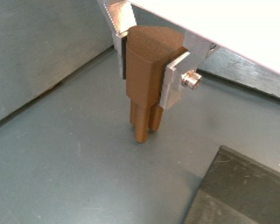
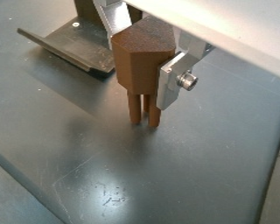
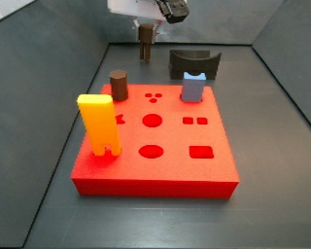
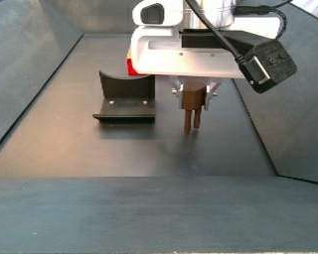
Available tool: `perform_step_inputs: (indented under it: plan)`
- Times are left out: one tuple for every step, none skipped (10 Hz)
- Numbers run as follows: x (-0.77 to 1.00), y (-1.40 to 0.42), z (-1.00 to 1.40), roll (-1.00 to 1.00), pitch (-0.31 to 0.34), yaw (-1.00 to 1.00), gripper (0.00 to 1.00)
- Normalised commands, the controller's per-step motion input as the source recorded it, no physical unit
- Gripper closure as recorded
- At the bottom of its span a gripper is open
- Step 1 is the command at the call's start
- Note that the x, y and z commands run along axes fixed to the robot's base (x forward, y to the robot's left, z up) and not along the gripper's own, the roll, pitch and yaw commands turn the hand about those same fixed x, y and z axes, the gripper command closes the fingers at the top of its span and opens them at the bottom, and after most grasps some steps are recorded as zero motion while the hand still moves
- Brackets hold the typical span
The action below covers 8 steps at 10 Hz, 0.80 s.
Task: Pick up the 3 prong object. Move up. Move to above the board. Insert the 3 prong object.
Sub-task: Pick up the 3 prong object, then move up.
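Hand (image 2: 154,74) closed on the upright 3 prong object (image 2: 143,70), prongs just above the surface (image 2: 166,175); fixture (image 4: 124,97) near, at 9 o'clock.

The pincer's fingers are in view below the side view's top edge — the whole 3 prong object (image 3: 147,46) shows; the fixture (image 1: 238,191) runs off a wrist view's corner.
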Motion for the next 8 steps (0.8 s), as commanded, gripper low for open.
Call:
perform_step_inputs:
  plan:
    - [0.00,0.00,0.00,0.00,0.000,0.00,1.00]
    - [0.00,0.00,0.00,0.00,0.000,0.00,1.00]
    - [0.00,0.00,0.00,0.00,0.000,0.00,1.00]
    - [0.00,0.00,0.00,0.00,0.000,0.00,1.00]
    - [0.00,0.00,0.83,0.00,0.000,0.00,1.00]
    - [-0.03,0.08,0.74,0.01,0.042,0.01,1.00]
    - [-0.03,0.08,0.65,0.02,0.060,0.00,1.00]
    - [-0.01,0.04,0.41,0.03,0.073,-0.02,1.00]
